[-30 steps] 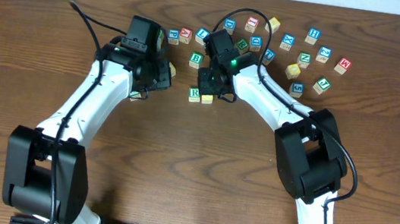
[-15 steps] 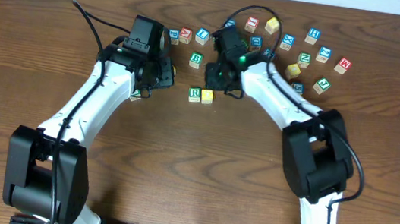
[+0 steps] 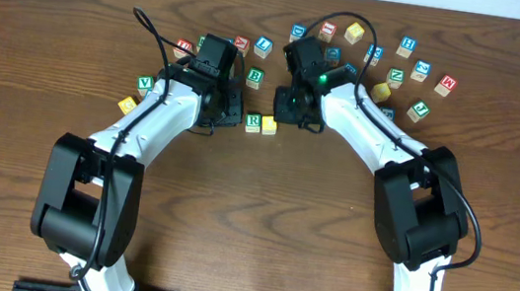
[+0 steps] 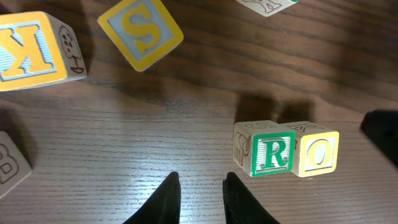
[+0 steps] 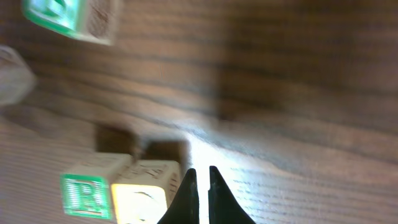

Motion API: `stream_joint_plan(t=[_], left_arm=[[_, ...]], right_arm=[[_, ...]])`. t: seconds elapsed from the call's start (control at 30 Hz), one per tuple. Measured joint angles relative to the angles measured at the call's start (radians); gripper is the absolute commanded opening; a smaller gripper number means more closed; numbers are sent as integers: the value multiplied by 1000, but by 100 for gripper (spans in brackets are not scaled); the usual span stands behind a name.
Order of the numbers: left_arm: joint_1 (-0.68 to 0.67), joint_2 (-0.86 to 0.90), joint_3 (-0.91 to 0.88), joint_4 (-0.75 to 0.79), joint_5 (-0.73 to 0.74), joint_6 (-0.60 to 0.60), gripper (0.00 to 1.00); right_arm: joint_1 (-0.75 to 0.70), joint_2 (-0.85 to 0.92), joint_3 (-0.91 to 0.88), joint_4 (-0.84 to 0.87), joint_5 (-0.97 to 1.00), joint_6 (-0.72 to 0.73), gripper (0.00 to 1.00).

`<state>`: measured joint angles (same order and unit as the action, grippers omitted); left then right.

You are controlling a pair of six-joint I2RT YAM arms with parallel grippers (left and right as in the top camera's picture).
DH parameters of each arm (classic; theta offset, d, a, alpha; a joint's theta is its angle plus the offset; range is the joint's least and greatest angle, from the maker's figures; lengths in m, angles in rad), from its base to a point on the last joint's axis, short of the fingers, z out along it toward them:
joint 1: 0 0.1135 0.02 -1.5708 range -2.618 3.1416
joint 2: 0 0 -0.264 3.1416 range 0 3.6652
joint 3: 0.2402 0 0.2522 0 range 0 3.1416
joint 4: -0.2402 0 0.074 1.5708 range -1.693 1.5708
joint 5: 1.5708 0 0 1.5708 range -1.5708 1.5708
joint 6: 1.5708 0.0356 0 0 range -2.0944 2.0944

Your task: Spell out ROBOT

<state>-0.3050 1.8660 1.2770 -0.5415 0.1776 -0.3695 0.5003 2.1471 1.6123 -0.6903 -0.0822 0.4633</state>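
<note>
We see the R cube (image 4: 272, 154) and the O cube (image 4: 318, 154) standing side by side on the wooden table (image 3: 261, 215), touching, with the R on the left and the O on the right. In the left wrist view both letters read upright. The O's face is yellow and the R's letter is green.

The left gripper (image 4: 200, 180) hovers over bare wood just beside the R cube. Its fingers are parted by a narrow gap, with only table grain between them, so it holds nothing. The S cube (image 4: 140, 31) sits tilted farther back in that view, and the K cube (image 4: 31, 46) is off to the left.

The right gripper (image 5: 201, 171) has its fingers pressed together with nothing between them. Its tips sit just at the right edge of the O cube (the right wrist view is too blurred to tell whether they touch it). From overhead, this gripper is on the far right side of the pair, opposite the left one.

The B cube (image 3: 255, 76) stands alone farther back on the table, between the two arms and apart from the R and O. More loose cubes (image 3: 407, 46) lie scattered along the far side. We cannot pick out the T among them, nor which yellow-faced one is the second O.
</note>
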Motion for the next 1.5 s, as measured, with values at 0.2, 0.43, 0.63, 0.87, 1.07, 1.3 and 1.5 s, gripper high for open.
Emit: stream_joint_plan(t=[0.2, 0.43, 0.63, 0.87, 1.07, 1.3, 1.5], left_arm=[[0, 1, 0, 23, 0, 0, 23], [0, 0, 0, 43, 0, 0, 23], [0, 1, 0, 60, 0, 0, 23], [0, 1, 0, 60, 0, 0, 23], [0, 1, 0, 60, 0, 0, 23], [0, 1, 0, 64, 0, 0, 23], [0, 31, 0, 69, 0, 4, 19]], right_arm=[[2, 0, -35, 1, 0, 4, 2], [11, 0, -36, 3, 0, 5, 2], [27, 0, -37, 3, 0, 8, 2], [39, 0, -37, 3, 0, 19, 3], [39, 0, -37, 3, 0, 25, 3], [39, 0, -37, 3, 0, 27, 4], [40, 0, -37, -1, 0, 29, 3]])
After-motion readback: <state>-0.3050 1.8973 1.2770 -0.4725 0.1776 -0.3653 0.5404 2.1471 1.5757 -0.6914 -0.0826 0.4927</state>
